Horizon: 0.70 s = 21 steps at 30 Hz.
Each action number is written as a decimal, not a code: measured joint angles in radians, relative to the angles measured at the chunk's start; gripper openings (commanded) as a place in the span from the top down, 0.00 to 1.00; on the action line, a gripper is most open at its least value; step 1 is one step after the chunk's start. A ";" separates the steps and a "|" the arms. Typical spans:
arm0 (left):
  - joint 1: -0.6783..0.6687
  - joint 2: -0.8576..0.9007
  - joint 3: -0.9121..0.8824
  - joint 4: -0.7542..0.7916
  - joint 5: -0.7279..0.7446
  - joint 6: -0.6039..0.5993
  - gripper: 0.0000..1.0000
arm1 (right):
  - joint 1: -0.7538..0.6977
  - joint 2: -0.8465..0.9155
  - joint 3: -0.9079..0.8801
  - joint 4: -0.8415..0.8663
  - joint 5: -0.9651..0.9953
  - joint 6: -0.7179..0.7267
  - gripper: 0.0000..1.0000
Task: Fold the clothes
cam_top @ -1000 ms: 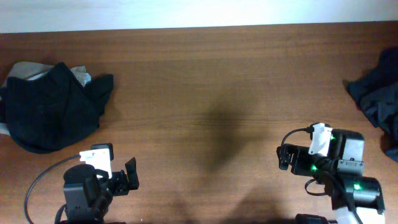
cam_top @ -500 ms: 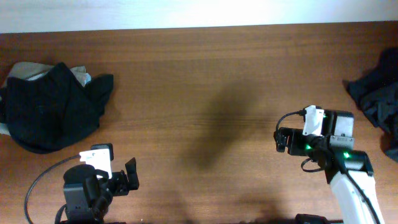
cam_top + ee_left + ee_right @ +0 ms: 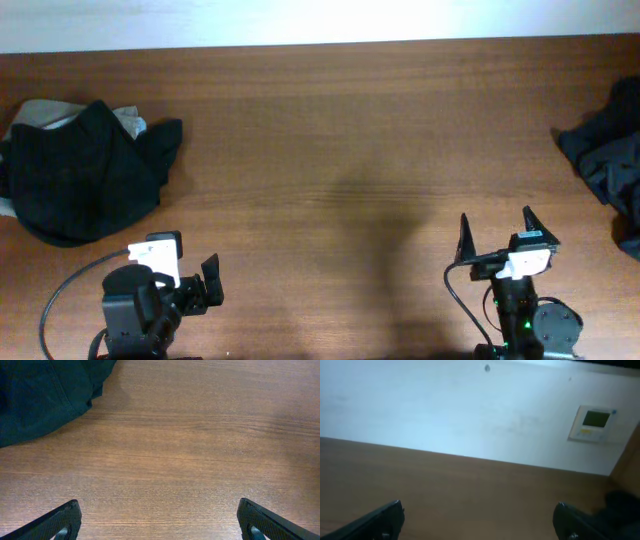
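Note:
A heap of clothes (image 3: 80, 170) lies at the table's far left: a large black garment with beige and pale pieces showing at its top edge. Its black edge shows in the left wrist view (image 3: 45, 395). A second dark pile (image 3: 612, 160) lies at the right edge; a dark bit of it shows in the right wrist view (image 3: 625, 505). My left gripper (image 3: 205, 283) is open and empty at the front left, its jaws spread wide over bare wood (image 3: 159, 519). My right gripper (image 3: 496, 233) is open and empty at the front right, pointing toward the back wall (image 3: 479, 519).
The wooden table (image 3: 340, 150) runs between the two piles. A white wall (image 3: 445, 410) stands behind the table, with a small wall panel (image 3: 592, 422) on it. A black cable (image 3: 60, 290) loops by the left arm.
My right arm has pulled back toward the front edge and swung its gripper to point at the back wall, jaws now spread. The left arm and both piles have not moved.

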 measured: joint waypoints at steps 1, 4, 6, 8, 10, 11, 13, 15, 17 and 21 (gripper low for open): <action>0.000 0.000 0.000 0.000 0.000 0.000 0.01 | 0.000 0.000 -0.035 0.067 0.005 -0.001 0.01; 0.000 0.000 0.000 0.000 0.000 0.000 0.01 | 0.000 -0.003 -0.117 0.146 0.018 -0.009 0.01; 0.000 0.000 0.000 0.000 0.000 0.000 0.01 | 0.000 -0.003 -0.134 0.045 0.026 -0.016 0.01; 0.000 0.000 0.000 0.000 0.000 0.000 0.01 | 0.000 -0.001 -0.134 0.046 0.030 -0.016 0.01; 0.000 0.000 0.000 0.000 0.000 0.000 0.01 | 0.000 -0.001 -0.134 0.046 0.030 -0.016 0.01; 0.000 0.000 0.000 0.000 0.000 0.000 0.01 | 0.000 -0.001 -0.134 0.046 0.033 -0.016 0.01; 0.000 0.000 0.000 0.000 0.000 0.000 0.01 | 0.000 -0.001 -0.134 0.046 0.033 -0.016 0.01; 0.000 0.000 0.000 0.000 0.000 0.000 0.01 | 0.000 -0.001 -0.134 0.046 0.033 -0.017 0.01; 0.000 0.000 0.000 0.000 0.000 0.000 0.01 | 0.000 -0.001 -0.134 0.046 0.033 -0.016 0.01; 0.000 0.000 0.000 0.000 0.000 0.000 0.01 | 0.000 -0.001 -0.134 0.046 0.033 -0.016 0.01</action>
